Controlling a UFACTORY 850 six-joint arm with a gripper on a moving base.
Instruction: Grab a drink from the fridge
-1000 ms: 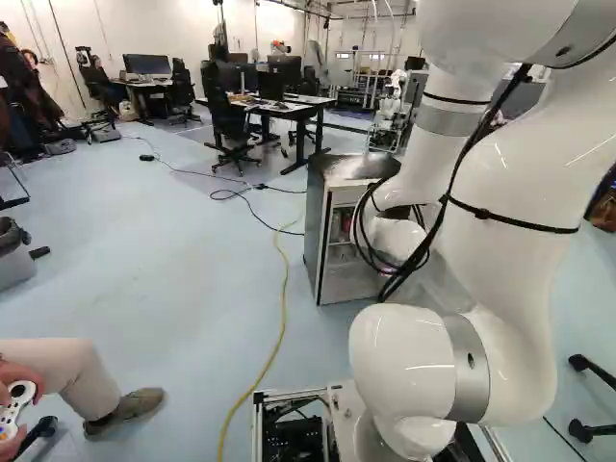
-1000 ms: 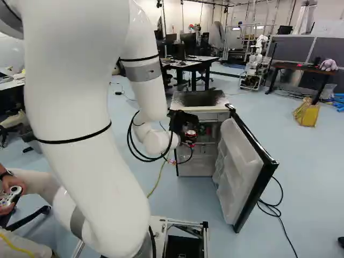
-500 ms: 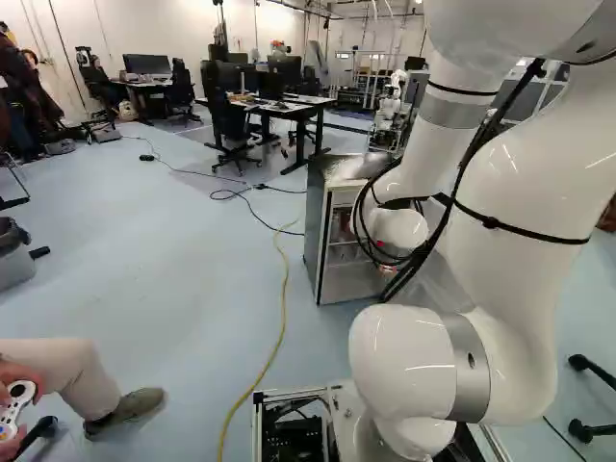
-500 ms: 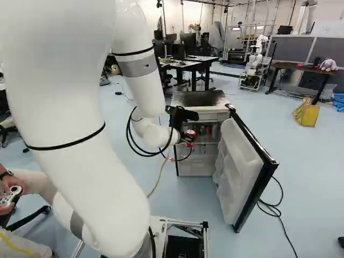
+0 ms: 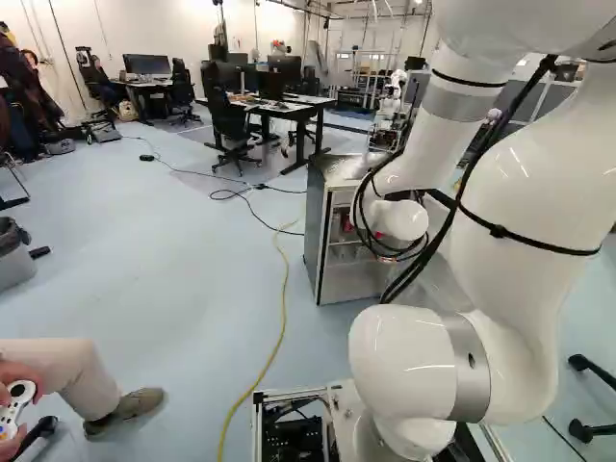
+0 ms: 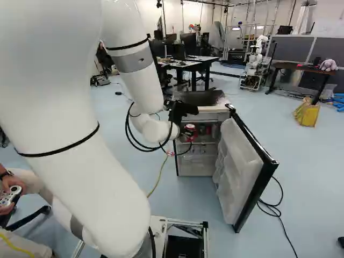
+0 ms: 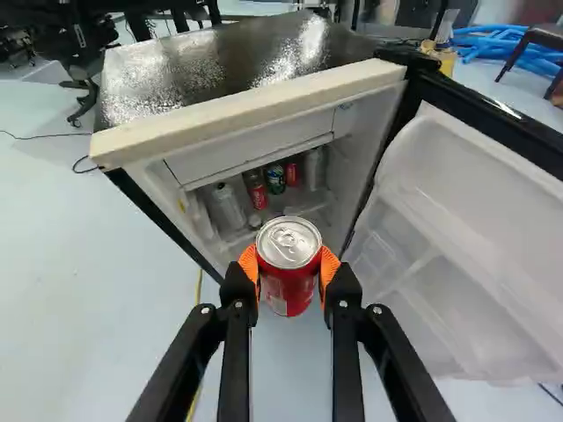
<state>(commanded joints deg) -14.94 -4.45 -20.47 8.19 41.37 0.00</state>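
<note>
Just in front of the fridge (image 6: 215,109), my gripper (image 6: 184,130) points toward its opening in the right base view. The wrist view has the gripper (image 7: 288,265) shut on a red can (image 7: 287,286), with orange pads pressed on its two sides and the silver lid facing the camera. Behind the can, the fridge (image 7: 237,114) stands open; on its shelf are a red can (image 7: 257,195), a green can (image 7: 275,179), a silvery can (image 7: 230,207) and others. Its door (image 6: 248,166) is swung wide. The arm hides part of the fridge in the left base view.
A yellow cable (image 5: 283,308) runs along the floor left of the fridge. Desks (image 5: 294,106) and chairs stand beyond. Another robot (image 6: 258,56) is at the back, and a yellow bag (image 6: 306,113) lies to the right. A seated person's leg (image 5: 58,371) is left of the base.
The arm has shifted, its upper links swinging outward and the wrist turning, while the can moves with the gripper and more of the fridge's inside shows. The base and door have stayed put.
</note>
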